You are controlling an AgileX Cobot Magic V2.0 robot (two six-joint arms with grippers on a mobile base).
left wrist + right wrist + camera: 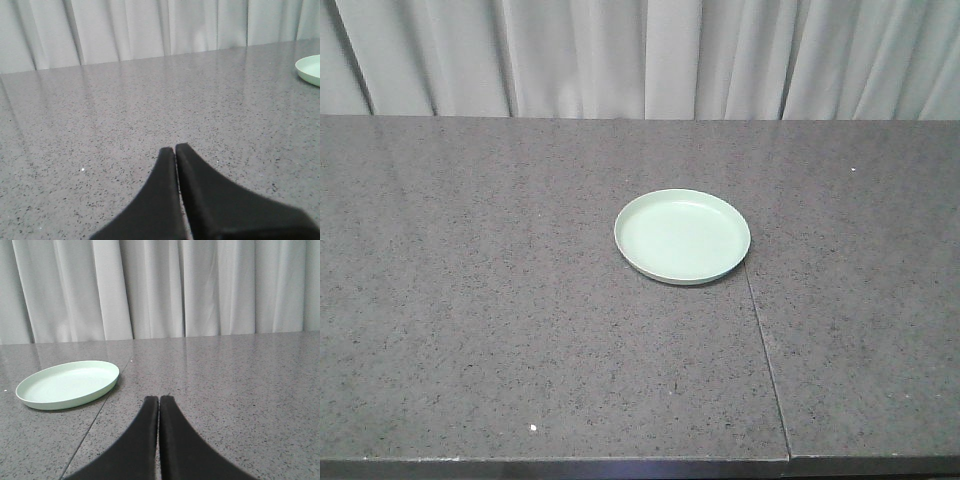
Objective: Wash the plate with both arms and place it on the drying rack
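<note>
Well, the plate (682, 236) lies flat mid-way along the table (470, 300), likely so either arm can reach it. Left pincer (175, 150) and right pincer (159, 400) hang low, closed on nothing, apart from it.

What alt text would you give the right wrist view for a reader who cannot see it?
A pale mint-green plate lies flat and empty on a speckled grey counter, ahead and to the picture's left of the right gripper, whose black fingers are shut on nothing. A seam runs past the plate; white curtains hang behind.
</note>
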